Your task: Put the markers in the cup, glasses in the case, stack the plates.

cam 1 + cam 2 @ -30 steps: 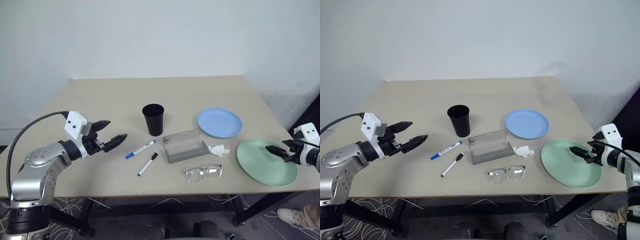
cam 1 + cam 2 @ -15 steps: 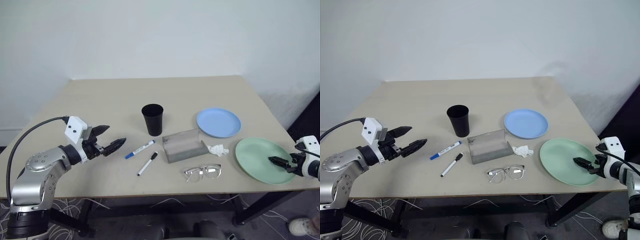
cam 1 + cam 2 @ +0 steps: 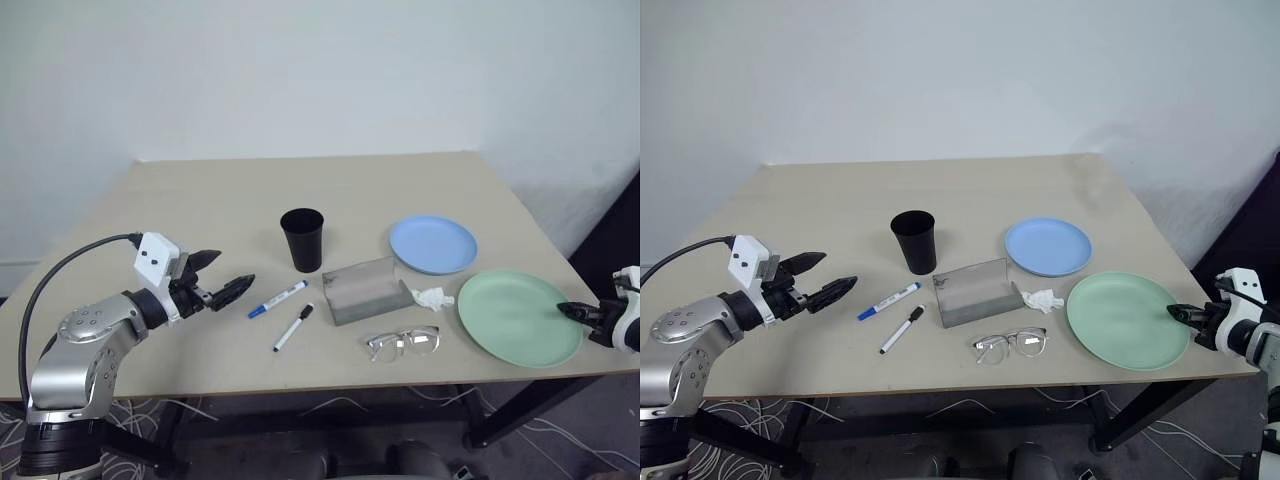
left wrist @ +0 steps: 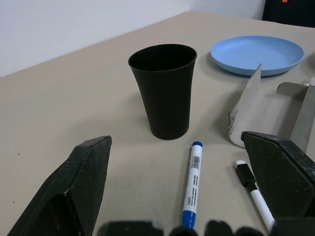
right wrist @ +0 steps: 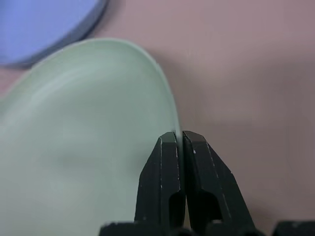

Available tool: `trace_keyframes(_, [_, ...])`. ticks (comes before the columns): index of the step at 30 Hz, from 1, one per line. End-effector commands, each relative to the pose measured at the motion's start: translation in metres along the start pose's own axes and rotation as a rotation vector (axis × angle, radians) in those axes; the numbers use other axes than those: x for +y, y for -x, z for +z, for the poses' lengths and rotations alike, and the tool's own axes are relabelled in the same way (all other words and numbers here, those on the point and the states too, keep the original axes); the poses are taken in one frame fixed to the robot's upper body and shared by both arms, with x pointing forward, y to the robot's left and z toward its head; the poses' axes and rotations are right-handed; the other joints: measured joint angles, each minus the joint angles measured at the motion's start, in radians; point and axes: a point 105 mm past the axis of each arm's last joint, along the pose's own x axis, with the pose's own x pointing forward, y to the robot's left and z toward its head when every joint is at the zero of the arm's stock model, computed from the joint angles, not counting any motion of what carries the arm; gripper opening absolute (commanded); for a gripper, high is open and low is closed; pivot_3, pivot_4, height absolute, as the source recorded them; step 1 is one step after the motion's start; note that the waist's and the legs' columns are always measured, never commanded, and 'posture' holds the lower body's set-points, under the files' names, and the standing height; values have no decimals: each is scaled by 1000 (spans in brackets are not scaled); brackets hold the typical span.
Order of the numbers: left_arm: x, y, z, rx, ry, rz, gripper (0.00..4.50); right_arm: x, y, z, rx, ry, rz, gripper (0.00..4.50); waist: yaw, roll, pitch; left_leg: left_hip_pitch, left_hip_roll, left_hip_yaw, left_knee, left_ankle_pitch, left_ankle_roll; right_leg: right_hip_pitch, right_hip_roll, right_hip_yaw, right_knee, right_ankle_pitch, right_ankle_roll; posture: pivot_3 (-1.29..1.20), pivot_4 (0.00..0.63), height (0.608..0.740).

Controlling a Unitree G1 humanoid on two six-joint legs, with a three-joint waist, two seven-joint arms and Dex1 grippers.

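at the table's right edge, right gripper (image 5: 179,140) jaws now pinch green plate (image 3: 1125,320) rim.

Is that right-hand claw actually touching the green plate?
Touching. In the right wrist view the right gripper has its fingers shut on the rim of the green plate.

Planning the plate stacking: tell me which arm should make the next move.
Right. The right hand is already shut on the rim of the mint green plate, which lies beside the light blue plate. The left hand hangs open across the table, near the markers.
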Motion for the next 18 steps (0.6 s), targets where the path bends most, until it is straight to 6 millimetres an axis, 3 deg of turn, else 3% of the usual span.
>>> trace_keyframes(1, [-1, -3, 15, -43, -49, 4, 4500, 11, 4, 28, -109, -49, 24, 34, 0, 0, 0, 0, 1, 1, 0, 0, 0, 0, 0, 0, 0, 0, 0, 0, 0, 727])
trace_keyframes(6, [-1, -5, 16, -45, -50, 2, 4500, 62, 10, 61, -259, -36, 226, 34, -2, 1, 0, -1, 4, 6, 0, 0, 0, -1, 0, 0, 0, 0, 0, 0, 0, 727])
trace_keyframes(10, [1, -7, 17, -49, -53, 3, 4500, 103, 3, 82, -314, -5, 304, 34, -2, 0, 0, -1, 6, 7, 0, 0, 0, -2, 1, -1, 0, 0, 0, 0, 0, 727])
trace_keyframes(18, [5, -10, 22, -59, -72, 12, 4500, 168, -41, 126, -380, 65, 272, 34, -1, 0, 0, 0, 10, 14, 0, 0, 1, -6, 0, -3, -2, 0, 0, 0, 0, 727])
